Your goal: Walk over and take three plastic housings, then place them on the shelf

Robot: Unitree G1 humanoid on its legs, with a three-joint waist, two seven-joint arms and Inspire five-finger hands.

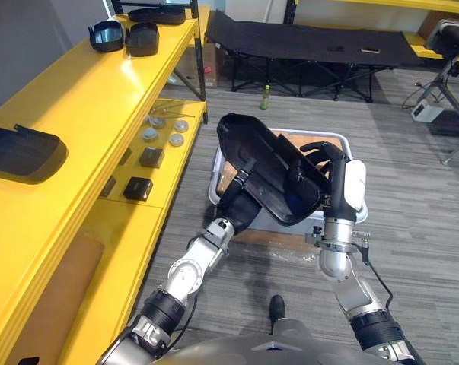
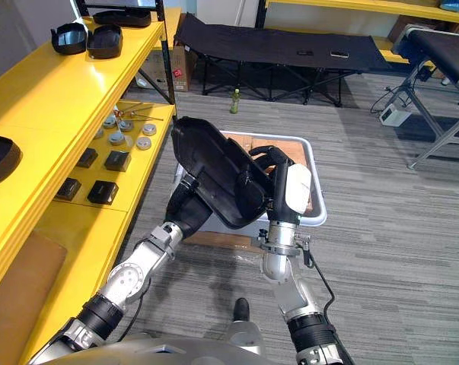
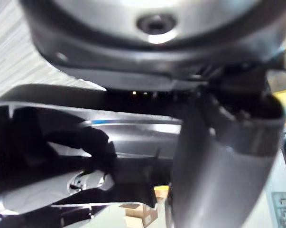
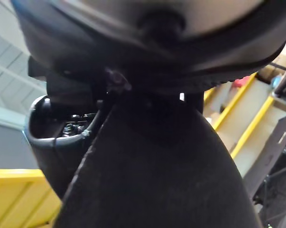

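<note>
1. Grey plank floor (image 1: pixel 412 228) ran beneath the work area, with a yellow shelf (image 1: pixel 100 99) well to the left of the fingers and a black folding cot (image 1: pixel 305 42) far beyond them.
2. One large black plastic housing (image 1: pixel 267 163) was held tilted in the air between both hands.
3. Left hand (image 1: pixel 240 201): set at the housing's lower edge, thumb laid over the rim onto the inner face, closing on it.
4. Right hand (image 1: pixel 337 179): upright at the opposite edge, fingers (image 1: pixel 318 147) curled over the housing's rim, gripping it.
5. White bin (image 1: pixel 332 137) stood on the floor directly below and behind the fingers, brown cardboard visible inside.
6. Two shelved housings (image 1: pixel 106 36) sat side by side on the shelf's top level, far ahead of the left fingers; a nearer housing (image 1: pixel 20 152) lay on the same level, well to their left.
7. Small black boxes (image 1: pixel 138 188) and round discs (image 1: pixel 176 140) lay on the lower level, left of the fingers.
</note>
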